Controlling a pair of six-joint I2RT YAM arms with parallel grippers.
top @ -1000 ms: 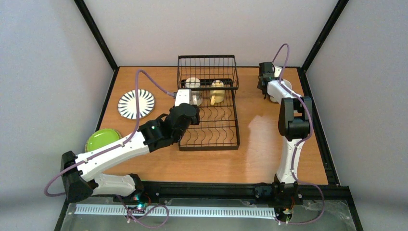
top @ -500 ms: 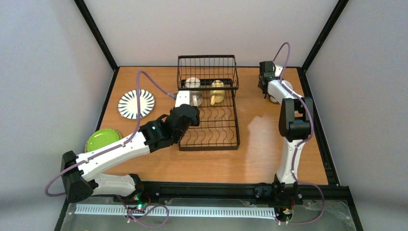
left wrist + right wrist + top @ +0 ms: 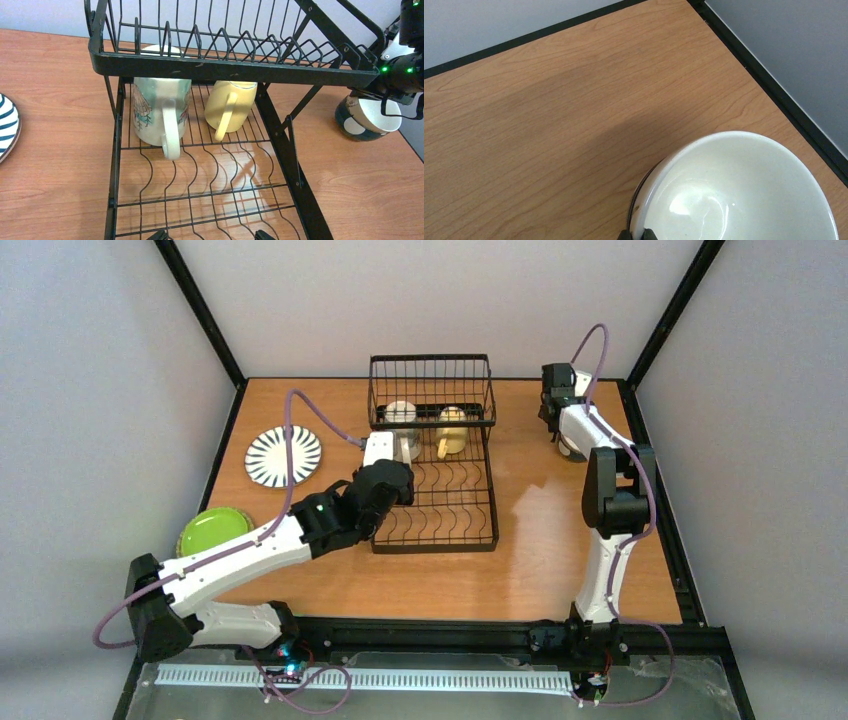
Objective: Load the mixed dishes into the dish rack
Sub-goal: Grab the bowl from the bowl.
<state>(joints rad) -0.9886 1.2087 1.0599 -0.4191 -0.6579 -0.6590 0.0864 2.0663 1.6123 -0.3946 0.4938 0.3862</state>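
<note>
Dish rack (image 3: 230, 67): cream mug (image 3: 157, 112) and yellow mug (image 3: 230, 102) side by side beneath raised basket section.
Left gripper (image 3: 210, 235): above plate slots, jaws wide apart.
Right gripper (image 3: 636, 234): pinched on rim of teal-and-white bowl (image 3: 734, 190), on table (image 3: 540, 560) right of rack.
Striped plate (image 3: 284, 455), lime-green plate (image 3: 212, 530): on table left of rack.

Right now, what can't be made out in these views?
Right end effector: right wrist view's bottom edge cuts it off at the teal-and-white bowl.
Striped plate: cropped by left wrist view's left edge.
Left end effector: only tips show, left wrist view's bottom edge.
</note>
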